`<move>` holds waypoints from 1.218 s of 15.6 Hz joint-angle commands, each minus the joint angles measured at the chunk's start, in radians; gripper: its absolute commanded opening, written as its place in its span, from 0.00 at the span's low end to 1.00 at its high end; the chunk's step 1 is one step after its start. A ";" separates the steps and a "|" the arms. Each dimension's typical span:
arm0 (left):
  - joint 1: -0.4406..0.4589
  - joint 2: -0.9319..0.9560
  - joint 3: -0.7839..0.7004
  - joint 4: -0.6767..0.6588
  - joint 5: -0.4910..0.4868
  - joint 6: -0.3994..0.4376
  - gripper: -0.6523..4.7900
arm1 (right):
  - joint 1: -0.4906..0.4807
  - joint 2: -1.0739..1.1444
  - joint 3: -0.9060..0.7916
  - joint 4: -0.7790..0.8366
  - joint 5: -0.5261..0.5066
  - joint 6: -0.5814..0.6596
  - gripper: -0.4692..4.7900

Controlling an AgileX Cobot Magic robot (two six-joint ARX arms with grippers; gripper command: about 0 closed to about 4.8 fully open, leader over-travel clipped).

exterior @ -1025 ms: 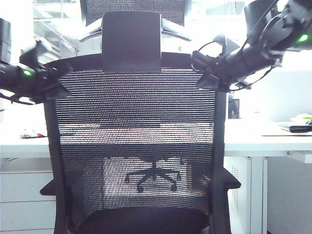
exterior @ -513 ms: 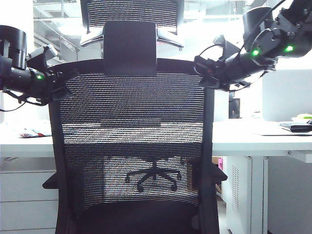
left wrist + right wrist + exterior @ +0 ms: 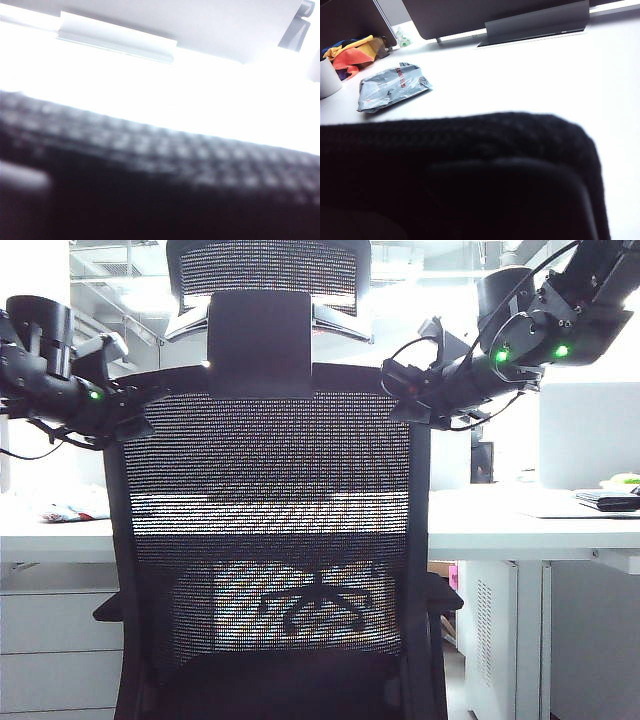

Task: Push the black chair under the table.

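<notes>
The black chair (image 3: 270, 490) fills the middle of the exterior view, its mesh back towards the camera and its headrest (image 3: 265, 265) above. Behind it runs the white table (image 3: 520, 530). My left gripper (image 3: 135, 410) is against the back's top left corner and my right gripper (image 3: 400, 390) against its top right corner. Whether either is open or shut does not show. The left wrist view holds blurred mesh (image 3: 150, 150) with a bright white surface above it. In the right wrist view the chair's black rim (image 3: 470, 165) blocks the fingers, with the tabletop (image 3: 530, 80) beyond.
A white drawer cabinet (image 3: 55, 650) stands under the table at the left and a white panel cabinet (image 3: 500, 640) at the right. On the tabletop lie a silver packet (image 3: 392, 85), coloured cloth (image 3: 355, 50), a monitor base (image 3: 535, 22) and dark items (image 3: 610, 502).
The chair has rolled away from the camera towards the table and looks smaller. Both grippers moved inward with it and stay at its top corners.
</notes>
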 commanded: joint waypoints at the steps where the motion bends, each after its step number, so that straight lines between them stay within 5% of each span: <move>1: 0.011 0.025 0.063 0.039 -0.044 0.006 0.11 | -0.019 0.006 0.009 0.047 0.087 0.002 0.07; 11: 0.015 0.044 0.077 0.008 0.031 0.002 0.11 | -0.018 0.019 0.008 0.084 0.082 0.024 0.07; 16: 0.026 0.016 0.070 -0.130 0.212 -0.031 0.11 | -0.014 0.002 0.002 0.031 0.021 0.058 0.07; 19: 0.026 -0.053 0.044 -0.253 0.217 0.011 0.11 | 0.009 -0.072 -0.072 0.025 0.026 0.057 0.07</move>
